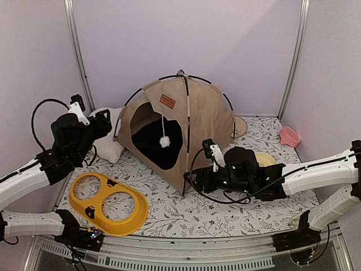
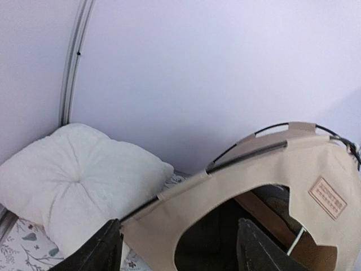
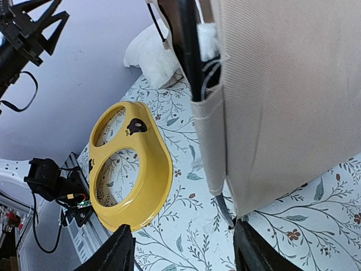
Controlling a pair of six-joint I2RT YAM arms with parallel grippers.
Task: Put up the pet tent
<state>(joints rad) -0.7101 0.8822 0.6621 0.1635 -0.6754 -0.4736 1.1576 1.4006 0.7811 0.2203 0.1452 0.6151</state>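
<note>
Fully domed beige pet tent (image 1: 206, 121), black poles (image 1: 186, 113), dangling pom-pom (image 1: 164, 141)

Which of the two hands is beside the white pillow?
The left hand: it is right by the white pillow left of the pet tent, while the right hand is at the tent's front corner.

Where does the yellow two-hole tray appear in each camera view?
Top external: the yellow tray lies at the lower left, in front of the pet tent.
Left wrist: not in it.
Right wrist: left of centre, beside the tent's corner.
Shared landmark: the pet tent, lower right in the left wrist view, upper right in the right wrist view.
</note>
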